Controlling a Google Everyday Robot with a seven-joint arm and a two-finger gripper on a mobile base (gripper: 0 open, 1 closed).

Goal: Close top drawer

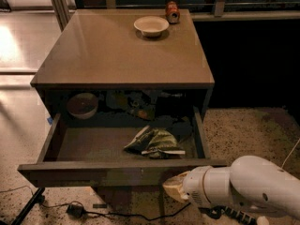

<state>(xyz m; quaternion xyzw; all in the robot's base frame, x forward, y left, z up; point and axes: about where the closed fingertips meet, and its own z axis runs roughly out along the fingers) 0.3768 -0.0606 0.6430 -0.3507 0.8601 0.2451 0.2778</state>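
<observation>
The top drawer (117, 172) of the grey-brown cabinet stands pulled far out, its plain flat front facing the camera at the lower left. Inside it lie a crumpled green snack bag (157, 142) and, at the back left, a dark bowl (82, 105). My white arm comes in from the lower right, and the gripper (174, 187) sits just below the right end of the drawer front, close to it or touching it.
On the cabinet top (122, 55) rest a white bowl (151, 25) and a red can (172, 12). A black cable (108, 214) and a stand leg (26, 210) lie on the speckled floor beneath the drawer. A dark wall stands to the right.
</observation>
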